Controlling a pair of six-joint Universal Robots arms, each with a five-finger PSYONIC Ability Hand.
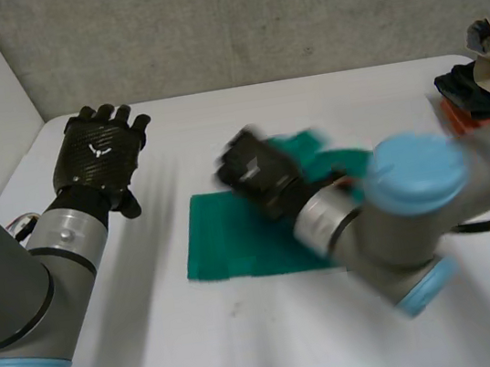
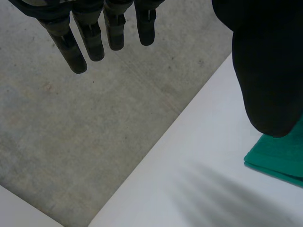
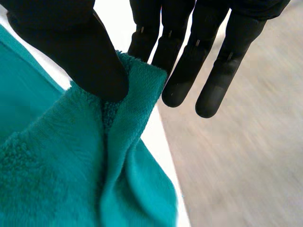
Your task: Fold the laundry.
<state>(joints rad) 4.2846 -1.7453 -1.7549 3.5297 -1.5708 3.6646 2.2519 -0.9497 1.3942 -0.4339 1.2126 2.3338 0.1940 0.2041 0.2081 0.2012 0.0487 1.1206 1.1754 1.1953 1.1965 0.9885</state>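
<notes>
green terry towel (image 1: 228, 241) on white table (image 1: 160, 353): fold pinched by right hand (image 1: 258, 177) thumb and fingers; left hand (image 1: 97, 152) fingers spread.

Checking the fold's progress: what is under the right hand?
The green towel on the white table; the right hand pinches a lifted edge with its thumb. The arm covers the towel's right part.

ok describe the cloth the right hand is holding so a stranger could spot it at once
Look at the white table: near its middle lies a flat teal towel, one end pinched by the right hand. It is the one spread, single-coloured cloth, unlike the heaped dark and beige laundry pile at the table's right edge.
</notes>
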